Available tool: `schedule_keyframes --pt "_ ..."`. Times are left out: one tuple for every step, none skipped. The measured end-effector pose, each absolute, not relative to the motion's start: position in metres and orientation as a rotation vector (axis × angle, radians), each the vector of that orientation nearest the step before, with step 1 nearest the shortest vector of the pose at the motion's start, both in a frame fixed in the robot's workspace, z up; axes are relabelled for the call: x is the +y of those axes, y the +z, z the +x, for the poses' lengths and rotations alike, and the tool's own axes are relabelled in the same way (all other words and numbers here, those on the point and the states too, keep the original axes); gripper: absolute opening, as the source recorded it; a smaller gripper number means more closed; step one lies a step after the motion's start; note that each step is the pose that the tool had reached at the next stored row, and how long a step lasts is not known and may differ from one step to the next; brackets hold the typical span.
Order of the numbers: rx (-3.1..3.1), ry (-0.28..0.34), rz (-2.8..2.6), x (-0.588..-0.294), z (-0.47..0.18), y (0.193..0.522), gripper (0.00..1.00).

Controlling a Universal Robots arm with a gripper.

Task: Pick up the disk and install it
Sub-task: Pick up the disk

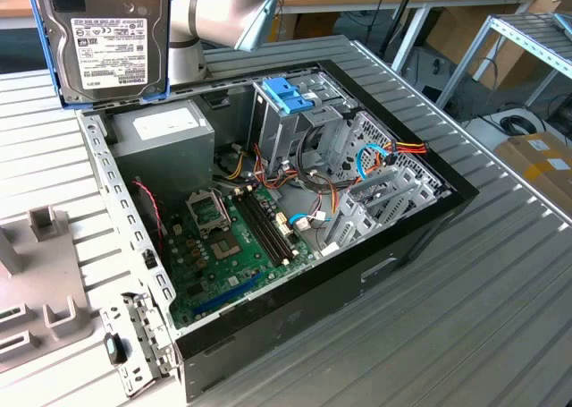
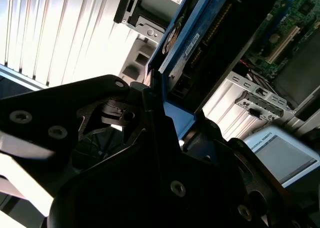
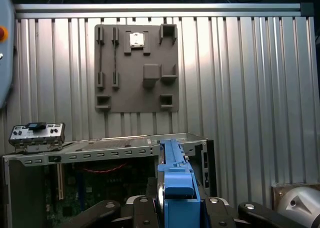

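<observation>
The flat silver-metal disk (image 1: 112,36), white-labelled and blue-framed, hangs upright at the exterior view's left. I judge it stiff, dense and shock-sensitive, best taken by its frame edges. The black gripper (image 3: 177,210) is clamped on that frame. Beyond lies the open black computer case (image 1: 357,282), with the grey arm (image 1: 223,9) bent above its far side.

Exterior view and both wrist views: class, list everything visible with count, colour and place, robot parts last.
table: one, silver, under everything.
case: one, black, open on the table.
disk: one, silver, blue-framed, held aloft.
motherboard: one, green, inside the case.
power supply: one, grey, inside the case.
handle: one, blue, atop the drive cage.
fixture plate: one, grey, on the table.
arm: one, grey, beside the disk.
fingers: two, black, closed on the disk.
</observation>
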State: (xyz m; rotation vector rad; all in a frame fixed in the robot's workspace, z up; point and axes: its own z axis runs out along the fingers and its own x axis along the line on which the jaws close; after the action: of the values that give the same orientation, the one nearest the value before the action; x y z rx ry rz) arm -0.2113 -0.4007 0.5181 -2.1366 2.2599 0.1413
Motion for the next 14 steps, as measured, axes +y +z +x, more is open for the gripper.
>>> schedule_keyframes --pt "2.260 0.141 -2.137 -0.4013 -0.2108 0.5180 0.37" --pt "2.260 0.141 -2.136 -0.4017 -0.2104 0.5180 0.37" --pt "2.260 0.141 -2.137 -0.4024 -0.2099 0.5180 0.37" --pt "2.260 0.141 -2.137 -0.4028 -0.2096 0.5180 0.37" --pt "2.260 0.141 -2.137 -0.4034 -0.2092 0.5179 0.37" --pt "2.260 0.141 -2.137 -0.4039 -0.2088 0.5179 0.37" --pt "2.260 0.141 -2.137 -0.4046 -0.2084 0.5179 0.37" --pt "2.260 0.141 -2.136 -0.4051 -0.2080 0.5178 0.37" --pt "2.260 0.141 -2.137 -0.4056 -0.2076 0.5178 0.37" --pt "2.260 0.141 -2.137 -0.4061 -0.2072 0.5178 0.37" --pt "2.260 0.141 -2.136 -0.4065 -0.2069 0.5177 0.37" --pt "2.260 0.141 -2.136 -0.4070 -0.2065 0.5177 0.37" --pt "2.260 0.141 -2.137 -0.4074 -0.2061 0.5177 0.37" --pt "2.260 0.141 -2.137 -0.4079 -0.2058 0.5177 0.37"
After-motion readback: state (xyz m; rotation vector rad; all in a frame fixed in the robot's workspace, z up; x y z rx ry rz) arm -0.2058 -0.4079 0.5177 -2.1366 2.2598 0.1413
